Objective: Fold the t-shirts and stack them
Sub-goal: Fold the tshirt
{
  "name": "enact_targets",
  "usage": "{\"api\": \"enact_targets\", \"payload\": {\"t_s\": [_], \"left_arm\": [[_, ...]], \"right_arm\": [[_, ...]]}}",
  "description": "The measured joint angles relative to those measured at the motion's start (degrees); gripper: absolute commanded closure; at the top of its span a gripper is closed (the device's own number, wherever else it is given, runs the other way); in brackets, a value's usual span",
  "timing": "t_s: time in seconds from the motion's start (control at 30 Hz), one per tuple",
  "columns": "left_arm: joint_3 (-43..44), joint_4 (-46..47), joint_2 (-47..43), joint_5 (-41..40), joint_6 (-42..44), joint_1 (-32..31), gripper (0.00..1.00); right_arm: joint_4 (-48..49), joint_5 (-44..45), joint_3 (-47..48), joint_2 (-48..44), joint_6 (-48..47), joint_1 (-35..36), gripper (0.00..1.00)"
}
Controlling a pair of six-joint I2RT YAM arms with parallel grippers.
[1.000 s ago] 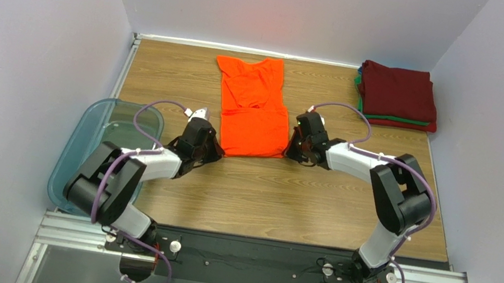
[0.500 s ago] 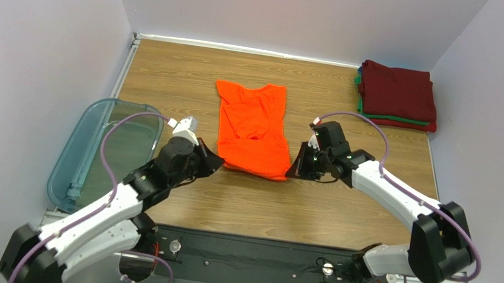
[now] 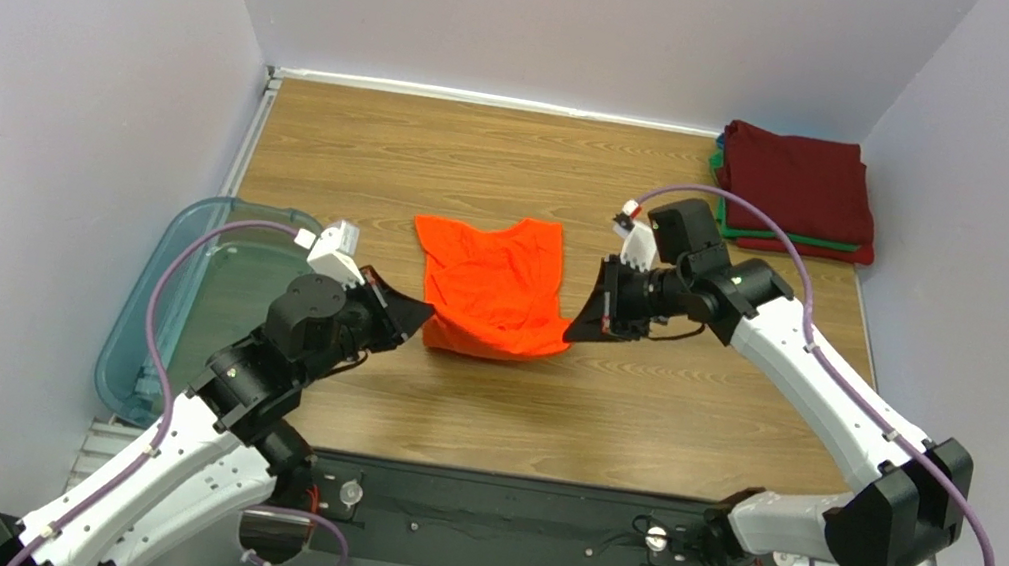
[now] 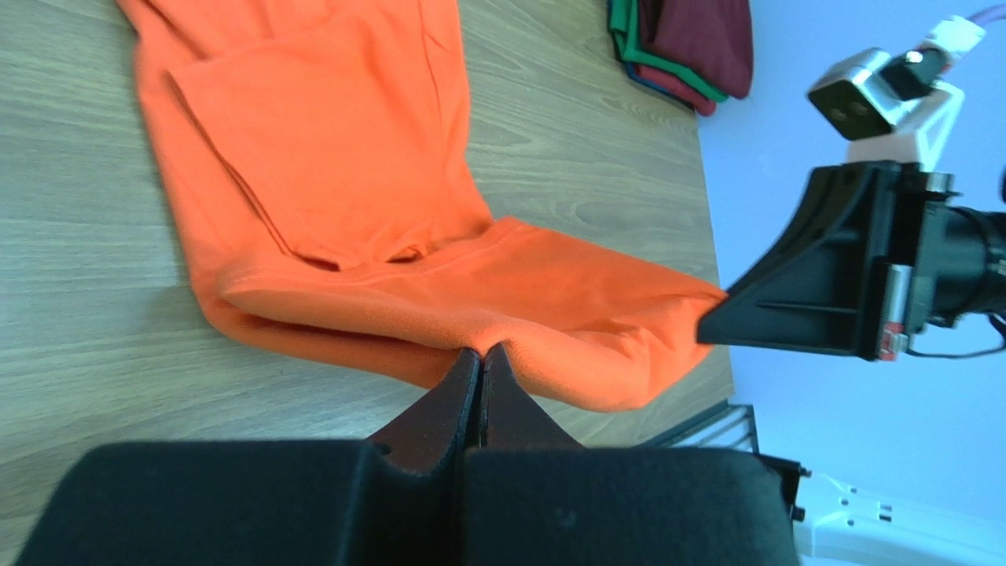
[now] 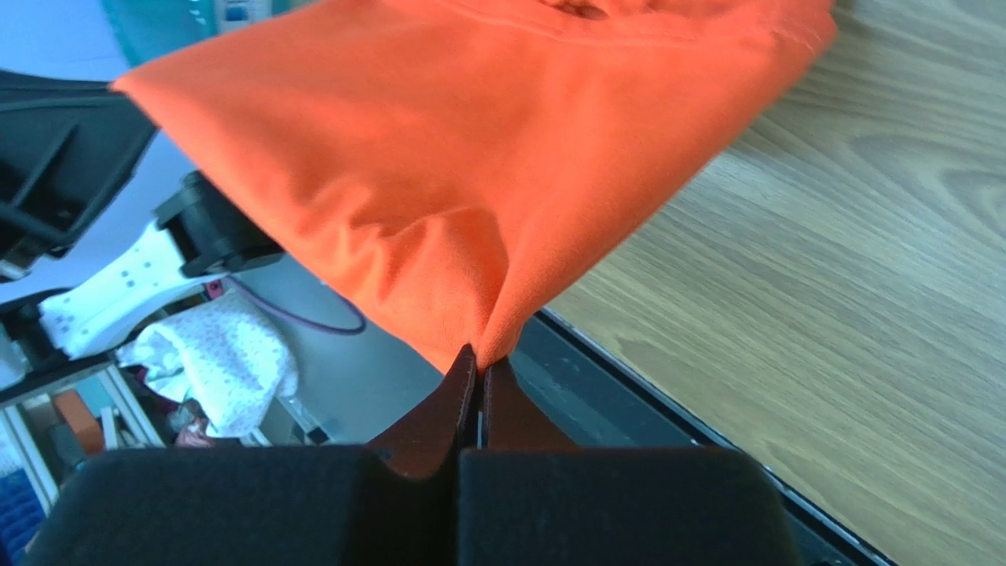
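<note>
Trailing onto wooden table (image 3: 488,425), orange t-shirt (image 3: 493,281)

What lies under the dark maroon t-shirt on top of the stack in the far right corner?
Under the maroon t-shirt, only edges of a green t-shirt, a red t-shirt and a blue t-shirt show. The rest of each is covered.

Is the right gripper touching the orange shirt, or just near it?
Touching. The right wrist view shows the right gripper shut on a pinched corner of the orange shirt.
</note>
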Motion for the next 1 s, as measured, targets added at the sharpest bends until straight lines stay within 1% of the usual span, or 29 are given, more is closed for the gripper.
{"api": "enact_targets", "payload": {"t_s": [0.13, 0.3, 0.43, 0.7, 0.83, 1.0], "left_arm": [[1.9, -1.9, 0.3, -2.9, -0.5, 0.0, 1.0], [2.1, -2.1, 0.9, -6.4, -2.0, 0.0, 1.0], [2.6, -2.2, 4.0, -9.6, -2.6, 0.0, 1.0], [7.5, -2.0, 10.2, -16.7, -2.5, 0.7, 1.0], [8.0, -0.2, 12.8, -17.0, -1.1, 3.4, 1.0], [9.0, 3.4, 16.2, -15.2, 1.9, 9.5, 1.0]], "right_arm": [[-1.7, -0.8, 3.4, 0.4, -0.5, 0.0, 0.99], [-3.0, -0.2, 9.2, 4.7, -1.8, 0.0, 0.99], [-2.6, 0.0, 12.2, 7.2, -2.4, 0.0, 0.99], [-1.0, -0.2, 15.7, 11.9, -3.5, -2.0, 0.99], [0.6, -1.2, 16.7, 14.1, -3.5, -3.9, 0.99], [3.3, -4.3, 19.5, 17.6, -3.5, -5.3, 0.99]]}}
